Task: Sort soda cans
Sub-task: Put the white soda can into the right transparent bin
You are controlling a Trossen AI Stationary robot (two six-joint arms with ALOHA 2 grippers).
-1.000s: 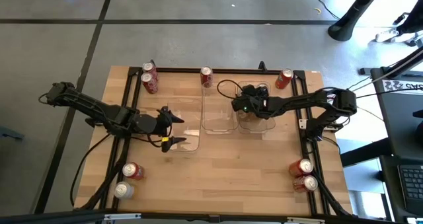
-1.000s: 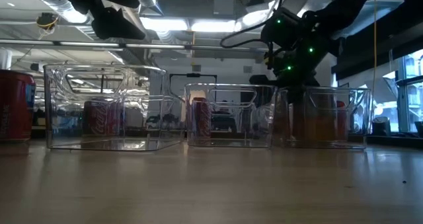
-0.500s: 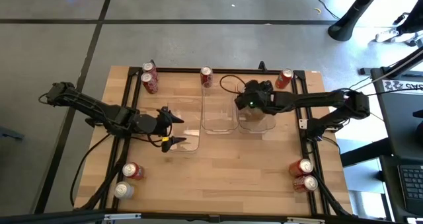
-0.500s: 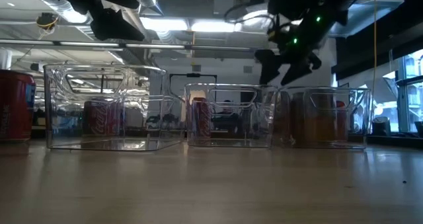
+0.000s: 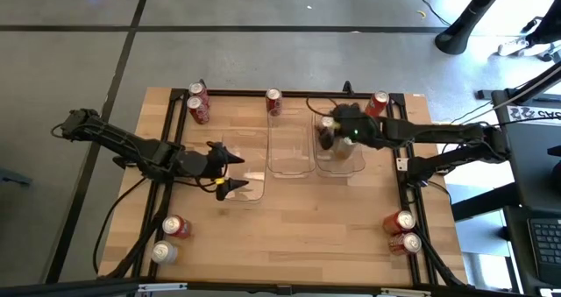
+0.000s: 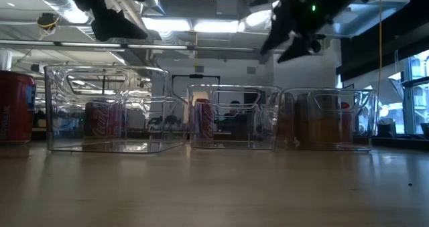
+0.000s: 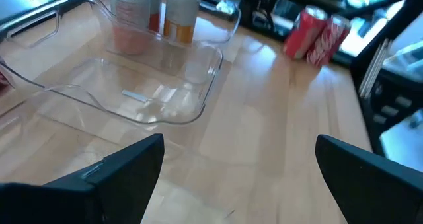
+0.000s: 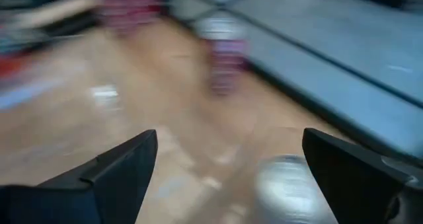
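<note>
**Both grippers spread and empty above the trays**

We see the right gripper [image 5: 326,132] raised over the far end of the right clear rectangular plastic tray [image 5: 351,167], fingers apart with nothing between them; in its wrist view the silver top of a can [image 8: 285,184] lies below the gap. Low down, that gripper [image 6: 293,27] hangs well above the tray rims.

The left gripper [image 5: 230,168] hovers over the left clear plastic tray [image 5: 254,192], its fingers [image 7: 125,168] wide apart and empty. Ahead of it, three cans [image 7: 153,16] stand in the right tray, one gold-bodied.

The small red soda cans with silver tops sit around the wooden desk [image 5: 298,218]: two at the far left corner [image 5: 198,102], one at the far edge [image 5: 274,102] behind the middle clear tray [image 5: 291,166], one near the far right corner [image 5: 378,104], two at the near right corner [image 5: 404,231]. At the near left corner one red can [image 5: 176,227] lies beside a can showing its silver top [image 5: 163,252].
</note>
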